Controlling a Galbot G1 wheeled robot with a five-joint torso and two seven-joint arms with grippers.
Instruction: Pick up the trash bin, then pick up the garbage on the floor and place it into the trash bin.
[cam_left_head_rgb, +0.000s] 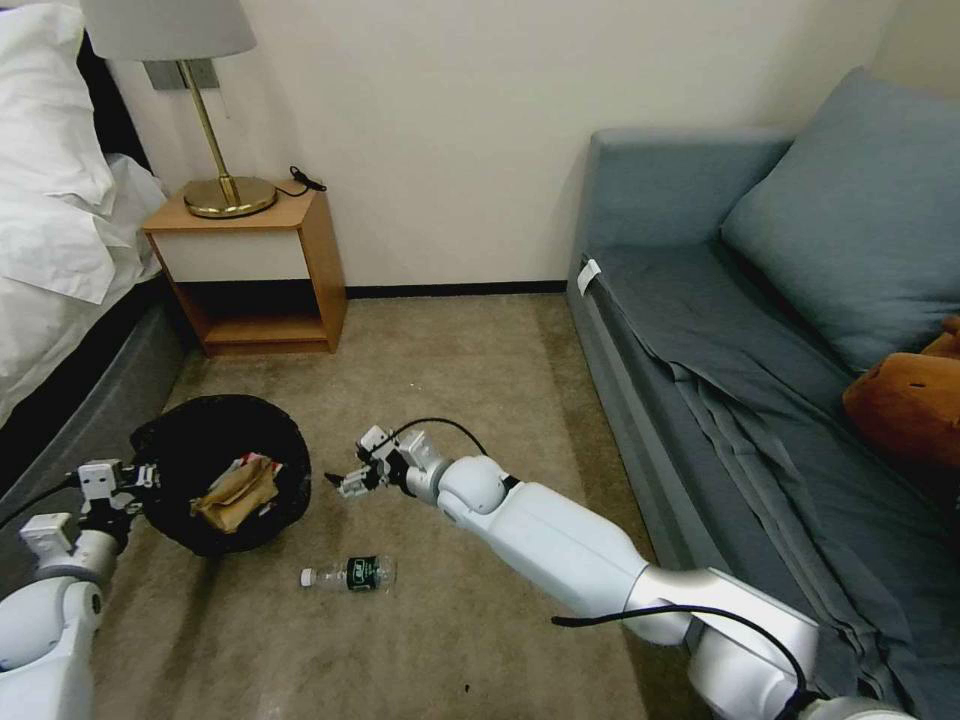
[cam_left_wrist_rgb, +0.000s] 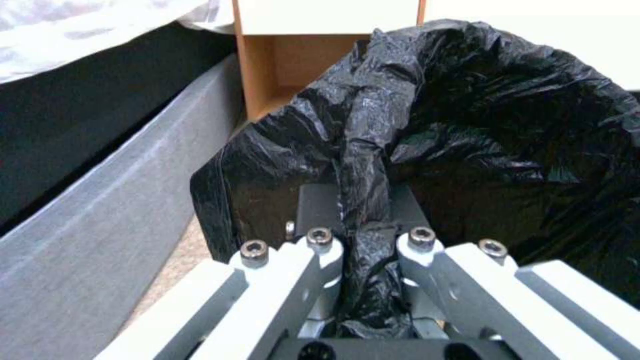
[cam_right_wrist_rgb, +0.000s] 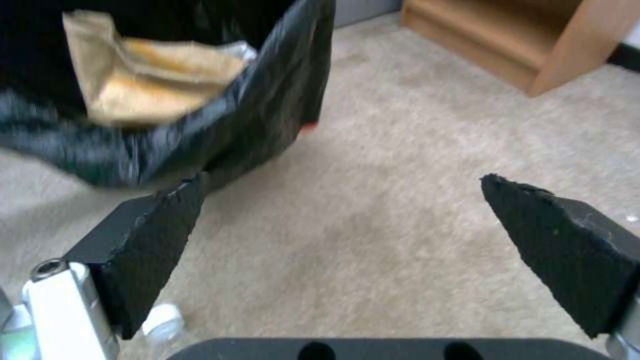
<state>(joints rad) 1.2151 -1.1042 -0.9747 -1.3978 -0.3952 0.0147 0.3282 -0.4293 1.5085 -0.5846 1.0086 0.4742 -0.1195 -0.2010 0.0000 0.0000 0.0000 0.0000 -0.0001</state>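
Bare carpet (cam_left_head_rgb: 480, 380) around the bottle (cam_left_head_rgb: 350, 574); right tool (cam_left_head_rgb: 345, 482) gapes empty, left tool (cam_left_wrist_rgb: 365, 250) pinches the bin (cam_left_head_rgb: 190, 450) rim.

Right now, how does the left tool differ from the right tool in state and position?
The left tool is shut on the trash bin, pinching the black bag at its rim; the right tool is open and holds nothing. The left tool is at the bin's side nearer the bed, while the right tool hovers over the carpet on the bin's other side, near the bottle. Both are well above the floor.
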